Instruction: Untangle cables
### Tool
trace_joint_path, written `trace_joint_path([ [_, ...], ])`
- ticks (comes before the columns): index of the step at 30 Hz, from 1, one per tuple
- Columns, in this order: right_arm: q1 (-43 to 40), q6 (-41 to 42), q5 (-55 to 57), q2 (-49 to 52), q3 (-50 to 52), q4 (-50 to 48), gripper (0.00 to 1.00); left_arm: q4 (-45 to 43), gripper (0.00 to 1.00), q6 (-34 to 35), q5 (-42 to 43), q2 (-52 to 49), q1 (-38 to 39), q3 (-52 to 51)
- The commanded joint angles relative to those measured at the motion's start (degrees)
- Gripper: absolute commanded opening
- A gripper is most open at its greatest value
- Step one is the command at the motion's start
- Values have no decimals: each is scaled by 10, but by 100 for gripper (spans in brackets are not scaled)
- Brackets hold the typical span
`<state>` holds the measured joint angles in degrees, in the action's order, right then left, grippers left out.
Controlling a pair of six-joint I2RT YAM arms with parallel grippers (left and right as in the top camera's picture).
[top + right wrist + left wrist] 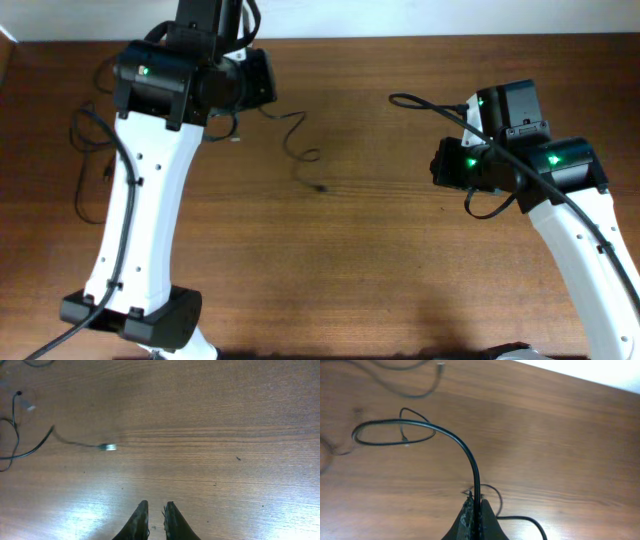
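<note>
As the overhead view shows, the table [400, 260] carries two white arms: the left arm [140, 220] reaches toward the far edge, and the right arm [590, 250] sits at the right, well apart from it. The left gripper [475, 519] is closed tight on a cable [470, 457], which rises from the fingers, arcs over to the left and ends in a loop hanging in the air. The right gripper [156, 521] hangs over bare wood with its fingers almost together, a thin slit between them and nothing in it.

The cables lie in two places. One strand [293, 130] trails from beside the left gripper to the right and nearward, ending near the middle of the table. A looser bunch [88, 150] lies at the far left edge, partly hidden by the left arm. From the right wrist, a plug [108, 447] lies on the wood to the far left of the fingers, its cord running off left.

The step in hand looks like drawing one cable clear of the others, with the left side holding it. Next, the left gripper probably needs to carry the cable to the far left and open to set it down.
</note>
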<state>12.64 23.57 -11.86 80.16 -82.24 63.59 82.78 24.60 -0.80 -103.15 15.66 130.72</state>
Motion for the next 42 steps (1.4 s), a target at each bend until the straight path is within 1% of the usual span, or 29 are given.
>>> trace_joint_path([
  [1, 5, -2, 5, 3, -3, -3, 13, 35, 0, 7, -56, 17, -23, 3],
  [2, 5, -2, 5, 3, -2, -3, 13, 43, 0, 18, -50, 17, -32, 3],
  [3, 5, -2, 6, 3, 0, -3, 13, 53, 0, 24, 32, 17, -63, 3],
  [4, 5, -2, 6, 3, 0, -3, 13, 53, 0, 12, 82, 17, -75, 3],
  [5, 5, -2, 5, 3, 0, -4, 13, 45, 0, -41, 165, 17, -88, 3],
  [6, 5, -2, 5, 5, 0, -3, 13, 41, 0, -86, 201, 17, -90, 3],
  [8, 5, -2, 5, 6, 0, -3, 13, 51, 0, -138, 203, 17, -90, 3],
  [10, 5, -2, 5, 8, 3, -4, 13, 62, 0, -175, 208, 17, -90, 3],
  [12, 5, -2, 5, 10, 3, -6, 13, 64, 0, -229, 228, 17, -90, 3],
  [13, 5, -2, 6, 10, 4, -6, 13, 76, 0, -270, 252, 17, -90, 3],
  [15, 5, -2, 5, 10, 4, -8, 13, 104, 0, -290, 267, 17, -90, 2],
  [17, 5, -2, 5, 10, 4, -15, 13, 133, 0, -291, 262, 17, -92, -4],
  [19, 5, -2, 5, 10, 4, -14, 13, 139, 0, -290, 250, 17, -111, -13],
  [21, 5, -9, 5, 10, 4, -13, 13, 138, 0, -278, 250, 16, -140, -26],
  [22, 5, -9, 5, 10, 4, -11, 13, 138, 0, -277, 248, 16, -169, -43],
  [26, 5, -8, 5, 10, 5, -14, 13, 128, 0, -276, 198, 16, -241, -114],
  [29, 5, -8, 5, 10, 5, -14, 13, 94, 0, -276, 192, 16, -284, -166],
  [33, 5, -23, 6, 10, 5, -14, 13, 19, 0, -274, 172, 16, -353, -276],
  [35, 5, -23, 6, 10, 5, -14, 13, -22, 0, -271, 172, 16, -384, -314],
  [38, 5, -23, 5, 10, 5, -13, 13, -74, 0, -237, 143, 16, -435, -353],
  [42, 5, -23, 5, 10, 5, -14, 13, -129, 0, -235, 127, 15, -506, -369],
])
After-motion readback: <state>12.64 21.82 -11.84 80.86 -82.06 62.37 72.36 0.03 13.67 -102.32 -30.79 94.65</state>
